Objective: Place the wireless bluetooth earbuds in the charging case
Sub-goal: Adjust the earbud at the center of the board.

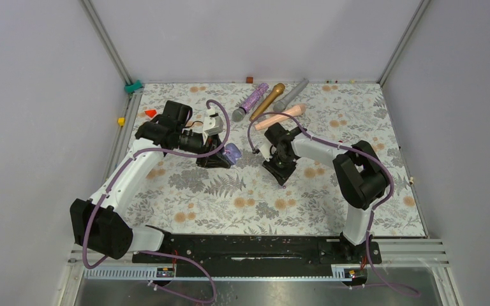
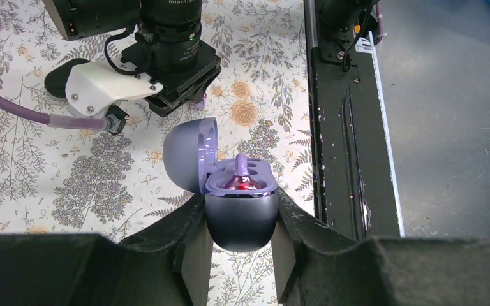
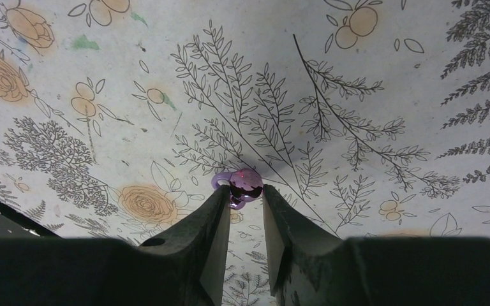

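My left gripper (image 2: 239,224) is shut on the dark purple charging case (image 2: 239,220) and holds it above the table. The case's lid (image 2: 191,153) is open to the left, and one glossy purple earbud (image 2: 242,180) sits in the tray, its stem up. The case also shows in the top view (image 1: 231,153). My right gripper (image 3: 247,192) is part open around the second purple earbud (image 3: 245,183), with the fingertips close to the floral mat. In the top view the right gripper (image 1: 281,171) points down at the mat, right of the case. The black earbuds are out of view.
Several microphones lie at the back: purple glitter (image 1: 255,97), gold (image 1: 268,99), grey (image 1: 291,94) and pink (image 1: 281,116). A red piece (image 1: 150,113) and a yellow cube (image 1: 121,121) sit at the left edge.
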`<state>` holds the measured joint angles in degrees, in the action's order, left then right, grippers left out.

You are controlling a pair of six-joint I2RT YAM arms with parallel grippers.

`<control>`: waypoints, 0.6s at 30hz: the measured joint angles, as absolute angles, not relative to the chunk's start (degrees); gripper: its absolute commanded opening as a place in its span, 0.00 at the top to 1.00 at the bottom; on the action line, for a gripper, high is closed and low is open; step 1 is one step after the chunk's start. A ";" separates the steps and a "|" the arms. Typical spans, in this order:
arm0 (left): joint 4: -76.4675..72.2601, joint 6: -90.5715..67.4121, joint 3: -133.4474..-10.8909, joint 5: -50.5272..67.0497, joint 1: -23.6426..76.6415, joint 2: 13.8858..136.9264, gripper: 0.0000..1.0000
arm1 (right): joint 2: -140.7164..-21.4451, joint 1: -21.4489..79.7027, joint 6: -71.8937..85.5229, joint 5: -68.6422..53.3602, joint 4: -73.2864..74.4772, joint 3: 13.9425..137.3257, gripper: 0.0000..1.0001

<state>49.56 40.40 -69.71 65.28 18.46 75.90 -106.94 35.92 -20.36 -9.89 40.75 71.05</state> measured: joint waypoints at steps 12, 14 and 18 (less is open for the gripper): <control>49.56 40.40 -69.71 65.30 18.41 75.90 1.00 | -107.00 35.51 -20.78 -10.20 40.77 71.05 0.70; 49.56 40.40 -69.69 65.28 18.41 75.90 1.00 | -107.04 35.29 -20.84 -10.57 40.77 71.05 0.71; 49.56 40.42 -69.69 65.30 18.41 75.90 1.00 | -107.74 34.79 -21.50 -11.79 41.17 71.75 0.72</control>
